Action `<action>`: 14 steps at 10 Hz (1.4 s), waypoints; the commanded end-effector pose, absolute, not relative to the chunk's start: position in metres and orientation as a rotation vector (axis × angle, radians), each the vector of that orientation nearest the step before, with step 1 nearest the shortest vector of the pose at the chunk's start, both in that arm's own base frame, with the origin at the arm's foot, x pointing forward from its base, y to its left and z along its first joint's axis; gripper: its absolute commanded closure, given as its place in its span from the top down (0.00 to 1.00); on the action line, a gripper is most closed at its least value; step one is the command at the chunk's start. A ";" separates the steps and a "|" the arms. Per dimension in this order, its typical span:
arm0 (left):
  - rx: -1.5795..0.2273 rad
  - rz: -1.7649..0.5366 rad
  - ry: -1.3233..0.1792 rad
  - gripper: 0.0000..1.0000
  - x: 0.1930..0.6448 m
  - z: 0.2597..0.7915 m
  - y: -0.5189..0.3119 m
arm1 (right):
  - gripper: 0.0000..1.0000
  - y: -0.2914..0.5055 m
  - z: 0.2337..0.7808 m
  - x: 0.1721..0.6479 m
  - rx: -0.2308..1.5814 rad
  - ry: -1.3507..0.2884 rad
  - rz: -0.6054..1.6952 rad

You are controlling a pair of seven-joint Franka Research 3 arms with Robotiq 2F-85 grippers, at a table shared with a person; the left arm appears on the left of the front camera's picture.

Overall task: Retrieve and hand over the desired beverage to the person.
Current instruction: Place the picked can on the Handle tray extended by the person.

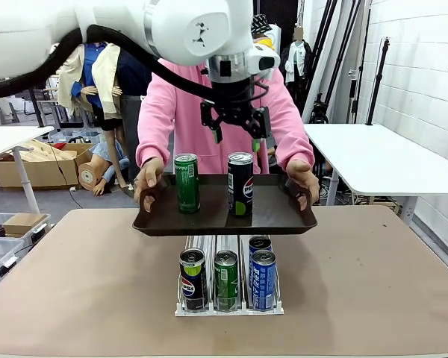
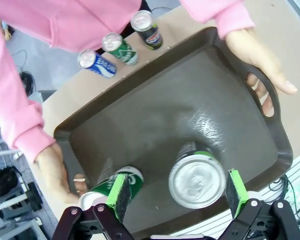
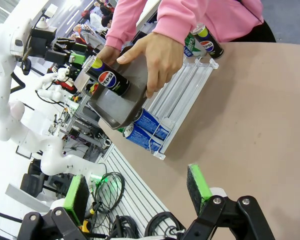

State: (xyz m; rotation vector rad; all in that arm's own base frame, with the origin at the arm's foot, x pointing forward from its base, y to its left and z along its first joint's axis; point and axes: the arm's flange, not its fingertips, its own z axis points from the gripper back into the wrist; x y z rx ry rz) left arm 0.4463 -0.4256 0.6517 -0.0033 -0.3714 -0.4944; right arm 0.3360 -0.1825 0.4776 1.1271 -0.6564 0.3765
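Left gripper poised directly above upright black can on tray, jaws apart astride its top.

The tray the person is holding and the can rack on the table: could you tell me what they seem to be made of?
The tray looks like dark brown moulded plastic, semi-matte: one piece with rounded rim, cut-out handles and soft glare on its floor. The can rack seems clear plastic, probably acrylic: the table shows through its rails and edges. The black can appears printed aluminium with a bare shiny metal top.
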 end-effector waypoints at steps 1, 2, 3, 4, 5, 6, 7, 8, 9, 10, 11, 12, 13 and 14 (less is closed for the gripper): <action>-0.034 -0.400 -0.360 1.00 0.452 0.682 -0.383 | 1.00 -0.183 0.478 0.336 1.137 -0.669 0.384; -0.055 -0.376 -0.333 1.00 0.454 0.698 -0.354 | 1.00 -0.183 0.478 0.336 1.137 -0.669 0.384; -0.050 -0.359 -0.307 1.00 0.455 0.705 -0.327 | 1.00 -0.183 0.478 0.336 1.137 -0.669 0.384; -0.085 -0.310 -0.285 1.00 0.457 0.711 -0.297 | 1.00 -0.183 0.478 0.336 1.137 -0.669 0.384; -0.125 -0.265 -0.263 1.00 0.458 0.719 -0.261 | 1.00 -0.183 0.478 0.336 1.137 -0.669 0.384; -0.162 -0.230 -0.213 1.00 0.458 0.724 -0.221 | 1.00 -0.183 0.478 0.336 1.137 -0.669 0.384; -0.185 -0.180 -0.180 1.00 0.453 0.722 -0.173 | 1.00 -0.183 0.478 0.336 1.137 -0.669 0.384; -0.205 -0.146 -0.171 1.00 0.448 0.718 -0.144 | 1.00 -0.183 0.478 0.336 1.137 -0.669 0.384; -0.265 -0.092 -0.165 1.00 0.435 0.703 -0.098 | 1.00 -0.183 0.478 0.336 1.137 -0.669 0.384; -0.303 -0.071 -0.178 1.00 0.430 0.693 -0.072 | 1.00 -0.183 0.478 0.336 1.137 -0.669 0.384; -0.361 -0.054 -0.194 1.00 0.421 0.678 -0.046 | 1.00 -0.183 0.478 0.336 1.137 -0.669 0.384; -0.450 -0.061 -0.209 1.00 0.410 0.658 -0.028 | 1.00 -0.183 0.478 0.336 1.137 -0.669 0.384; -0.569 -0.076 -0.231 1.00 0.401 0.630 -0.012 | 1.00 -0.183 0.478 0.336 1.137 -0.669 0.384; -0.667 -0.062 -0.261 1.00 0.394 0.607 0.002 | 1.00 -0.183 0.478 0.336 1.137 -0.669 0.384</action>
